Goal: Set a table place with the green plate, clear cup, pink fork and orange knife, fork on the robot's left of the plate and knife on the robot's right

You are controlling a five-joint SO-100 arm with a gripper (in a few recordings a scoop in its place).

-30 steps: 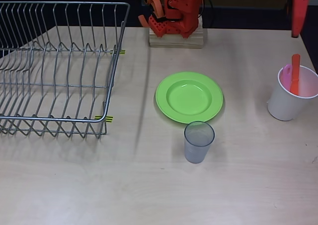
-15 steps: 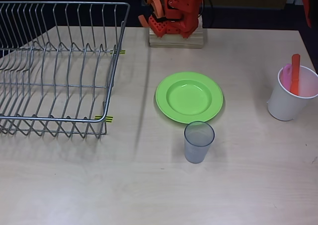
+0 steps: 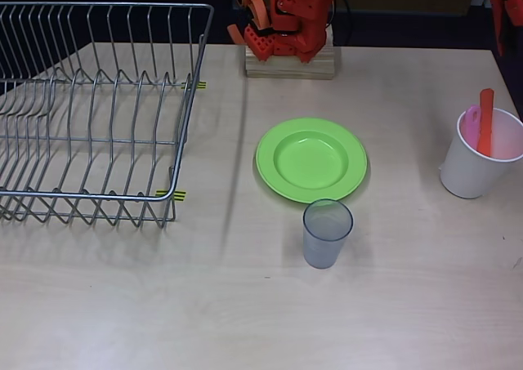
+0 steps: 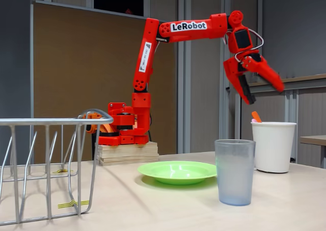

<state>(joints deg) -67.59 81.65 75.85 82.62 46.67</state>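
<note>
Two of the four place-setting items are already sitting in position on the bench (image 3: 122,305): the green plate (image 3: 311,159) is lying flat at centre frame in the overhead view, and the clear cup (image 3: 328,233) is standing upright just below it, close to the plate's rim but, in the fixed view, apart from it. Both are resting free of any grip.

Remaining items are standing handle-down in the white cup (image 3: 476,162) at the right edge of the overhead view. The orange knife (image 3: 486,122) is leaning upright with its tip projecting above the rim, and the pink fork (image 3: 471,125) is sitting beside it on the left, lower in the cup. This upright storage is leaving both top ends exposed for a pinch from above, which looks like the reason the arm is stationed there.

In the fixed view the end effector (image 4: 262,92) is hanging high at upper right, above the white cup and clear of the cutlery, pointing downward. Its jaws are spread wide and gripping nothing.

Judgement: the cutlery stage is not yet started. The next move calls for a descent over one utensil, and the two stand close together, so catching both at once, or tipping the light cup, is a risk.

The wire dish rack (image 3: 90,109) is occupying the left of the overhead view, well apart from the setting.
</note>
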